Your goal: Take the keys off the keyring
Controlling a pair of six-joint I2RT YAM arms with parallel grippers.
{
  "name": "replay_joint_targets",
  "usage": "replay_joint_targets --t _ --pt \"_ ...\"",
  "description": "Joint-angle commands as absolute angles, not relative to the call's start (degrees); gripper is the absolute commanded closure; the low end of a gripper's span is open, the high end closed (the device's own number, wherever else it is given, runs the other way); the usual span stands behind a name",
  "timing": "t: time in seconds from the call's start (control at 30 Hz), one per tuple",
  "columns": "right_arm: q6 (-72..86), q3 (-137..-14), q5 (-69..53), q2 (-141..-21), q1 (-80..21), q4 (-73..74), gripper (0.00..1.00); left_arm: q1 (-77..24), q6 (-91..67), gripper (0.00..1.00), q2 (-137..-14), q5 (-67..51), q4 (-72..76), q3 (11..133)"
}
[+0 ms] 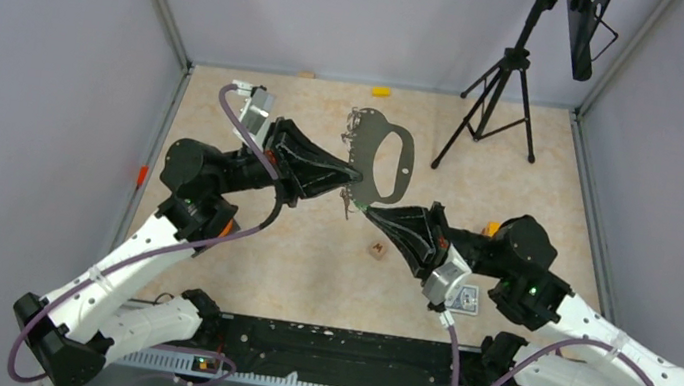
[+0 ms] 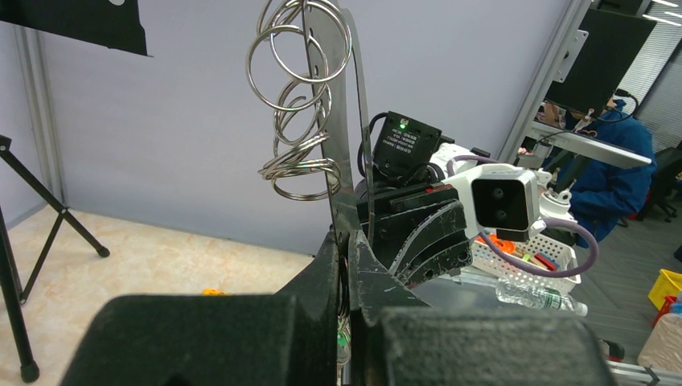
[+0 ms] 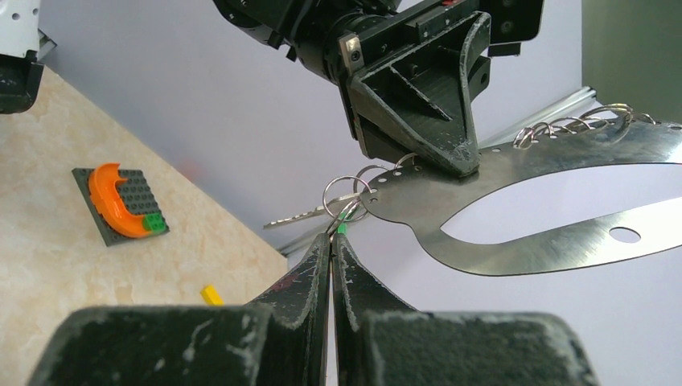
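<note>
Right jaws are pinching shut on the keys [image 3: 341,228] near the green one. Left jaws are squeezing the keyring [image 3: 426,197], holding it up over the tabletop [image 1: 289,256]. The right jaws are barely moving; letting go is coming next.

Keyring [image 3: 531,165]: dull brushed grey metal, finely scratched. Split rings [image 2: 297,80] above left pincer [image 2: 347,235]: bright polished wire. Right pincer [image 3: 331,241] fingers [image 3: 301,277]: matt black plastic, scuffed pale.

Plain pale grey walls [image 1: 345,2] enclose a beige, marble-patterned tabletop [image 1: 242,229] on the left, far and right sides. A black tripod [image 1: 497,104] stands at the far right, under a dark hanging panel [image 1: 583,30]. Light is even.
</note>
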State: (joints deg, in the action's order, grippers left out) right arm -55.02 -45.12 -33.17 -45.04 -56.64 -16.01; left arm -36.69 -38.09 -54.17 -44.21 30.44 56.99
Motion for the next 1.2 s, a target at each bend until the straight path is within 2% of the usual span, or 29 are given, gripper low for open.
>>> replay_joint_targets --t 0.0,0.77,0.83,0.9,1.17 --pt "-56.40 -48.34 -35.10 -44.39 -57.32 -15.60 1.00 -36.57 -38.91 1.00 -54.39 -44.82 34.54 59.68" --pt "-58.81 -51.05 -36.48 -46.04 -57.31 -8.02 1.00 -36.56 -39.15 1.00 -54.93 -44.47 34.54 60.03" --pt "-57.31 -49.93 -36.47 -45.66 -57.36 -9.94 0.91 -36.56 -39.12 1.00 -54.93 -44.45 34.54 60.05" --pt "-56.16 -48.91 -36.39 -45.29 -57.35 -11.57 0.87 -36.62 -39.17 1.00 -54.93 -44.47 34.54 60.03" --pt "-50.74 -46.35 -36.45 -44.83 -57.33 -16.91 0.80 -36.58 -39.29 1.00 -54.47 -44.36 34.50 59.85"
